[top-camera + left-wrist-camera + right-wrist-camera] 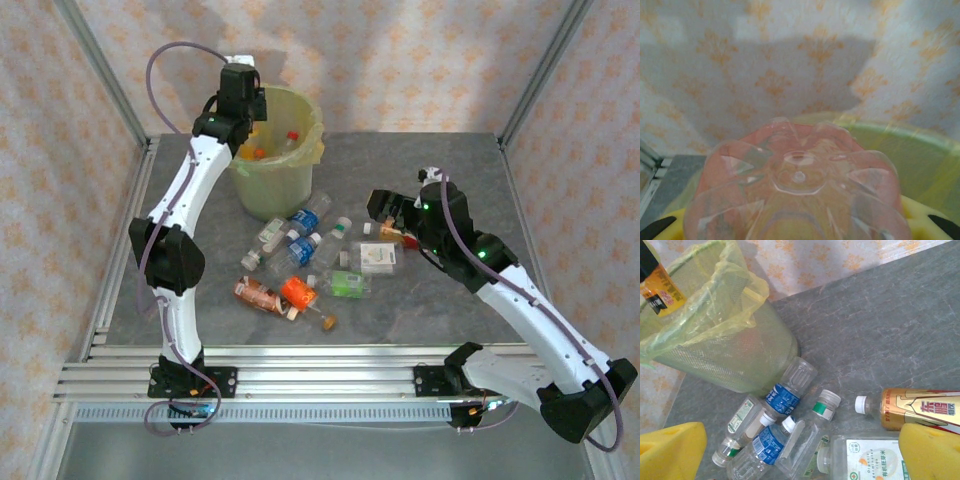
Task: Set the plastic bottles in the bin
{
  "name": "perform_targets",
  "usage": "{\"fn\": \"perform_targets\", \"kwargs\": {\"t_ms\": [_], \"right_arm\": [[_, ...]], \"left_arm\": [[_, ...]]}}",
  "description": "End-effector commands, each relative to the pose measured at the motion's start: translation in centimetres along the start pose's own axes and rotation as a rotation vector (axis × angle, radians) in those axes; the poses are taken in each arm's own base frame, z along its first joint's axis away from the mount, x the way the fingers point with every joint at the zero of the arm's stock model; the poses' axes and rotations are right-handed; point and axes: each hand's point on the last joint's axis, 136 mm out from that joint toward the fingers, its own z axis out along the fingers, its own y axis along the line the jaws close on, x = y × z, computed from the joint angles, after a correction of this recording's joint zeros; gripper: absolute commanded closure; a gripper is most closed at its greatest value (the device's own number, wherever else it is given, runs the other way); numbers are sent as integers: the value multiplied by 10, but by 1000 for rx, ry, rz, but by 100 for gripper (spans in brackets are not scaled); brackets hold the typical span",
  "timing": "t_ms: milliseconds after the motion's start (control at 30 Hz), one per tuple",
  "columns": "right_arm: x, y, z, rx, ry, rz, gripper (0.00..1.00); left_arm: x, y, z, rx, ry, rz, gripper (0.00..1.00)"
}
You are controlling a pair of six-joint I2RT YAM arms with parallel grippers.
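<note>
A clear, orange-tinted bottle [799,185] shows its petalled base close up, the yellow-green bin [925,150] just behind.

Grey table [450,170]: bin [268,190] standing up at eleven o'clock, plastic bottles [298,292] strewn flat across centre, spilling toward six.

Glossy clear plastic bottles [785,395], matt stone-look table [880,330]

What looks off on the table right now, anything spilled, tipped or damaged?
Nothing spilled or broken that I can see. The bin stands upright; its liner bag bunches into a loose flap over the rim. The plastic bottles lie on their sides in a loose heap in front of it.
</note>
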Motion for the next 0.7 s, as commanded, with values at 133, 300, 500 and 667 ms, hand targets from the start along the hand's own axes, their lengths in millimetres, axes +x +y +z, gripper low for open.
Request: {"fn": "perform_targets", "kwargs": {"t_ms": [133,300,500,667], "right_arm": [[3,-10,-1,43,-6,5,1],[5,-13,0,59,-6,9,1],[5,-15,0,66,-5,12,1],[5,-17,-1,75,-6,13,1]], "left_arm": [[9,21,-6,-75,-18,-61,59],[32,25,1,-105,22,-59,59],[48,28,7,-136,47,-64,55],[55,31,10,-158,66,-74,42]]}}
